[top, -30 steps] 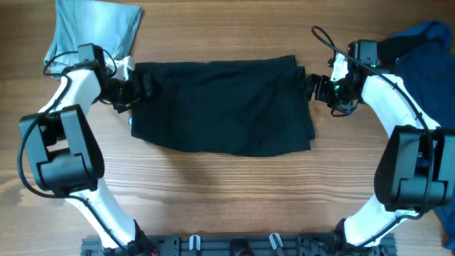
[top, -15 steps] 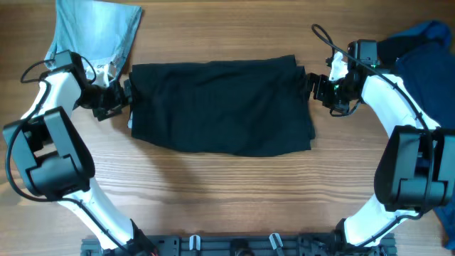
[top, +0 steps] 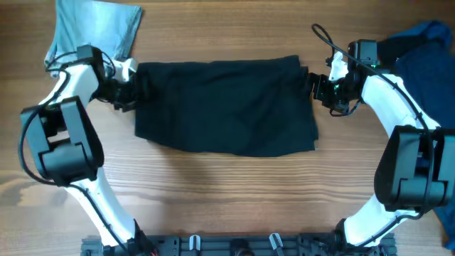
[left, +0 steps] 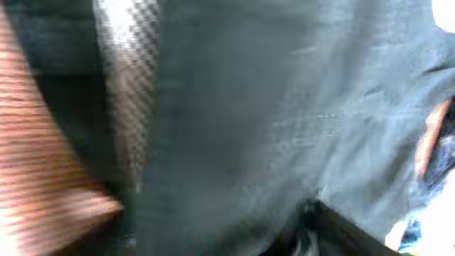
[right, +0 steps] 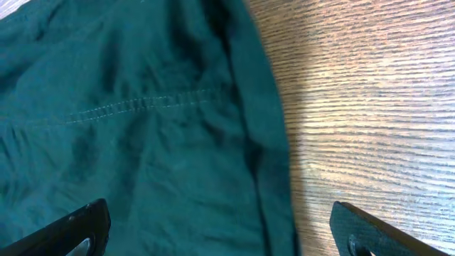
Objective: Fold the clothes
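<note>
A dark green-black garment (top: 227, 107) lies folded flat across the middle of the wooden table. My left gripper (top: 134, 89) is at its left edge. The left wrist view is blurred and filled with the dark cloth (left: 249, 128); one finger (left: 341, 231) shows at the lower right, set wide, so the jaws look open. My right gripper (top: 313, 85) is at the garment's right edge. It is wide open in the right wrist view (right: 220, 227), and its fingers straddle the cloth's folded edge (right: 142, 128) without closing on it.
A light blue garment (top: 92, 25) lies at the back left, behind my left arm. A dark blue garment (top: 426, 50) lies at the back right, by my right arm. Bare wood (top: 227, 199) runs along the front of the table.
My left arm swung out left, away from the garment, then came back to its left edge. The garment has shifted slightly right. The right arm has not moved.
</note>
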